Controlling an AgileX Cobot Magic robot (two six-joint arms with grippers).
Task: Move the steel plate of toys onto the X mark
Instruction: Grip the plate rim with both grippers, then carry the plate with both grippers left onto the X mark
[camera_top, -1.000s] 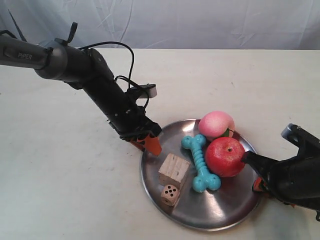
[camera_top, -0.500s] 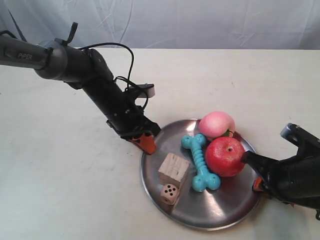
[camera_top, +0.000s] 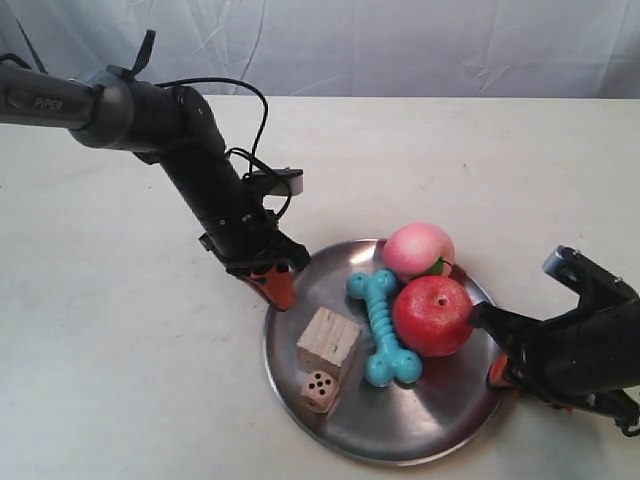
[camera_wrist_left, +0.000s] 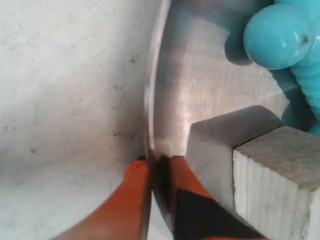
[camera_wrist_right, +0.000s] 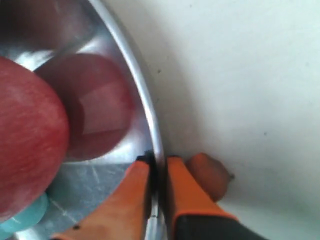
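Since a second ago the steel plate (camera_top: 440, 405) has shifted toward the exterior view's left across the pale tabletop (camera_top: 120, 350), with both arms and all the toys going with it. Whether it rides clear of the surface I cannot tell.

The left gripper (camera_wrist_left: 152, 162) pinches the rim beside the wooden cube (camera_top: 328, 342), one orange finger inside and one outside. The right gripper (camera_wrist_right: 157, 160) is clamped the same way on the opposite rim, by the apple (camera_top: 432, 315).

On the plate the peach (camera_top: 415, 248) touches the apple. The turquoise bone (camera_top: 382, 325) lies between apple and cube, and the die (camera_top: 319, 388) sits just beside the cube.

The X mark shows in no view, so its direction from the plate is unknown. With grips opposite each other, both arms likely must travel together.
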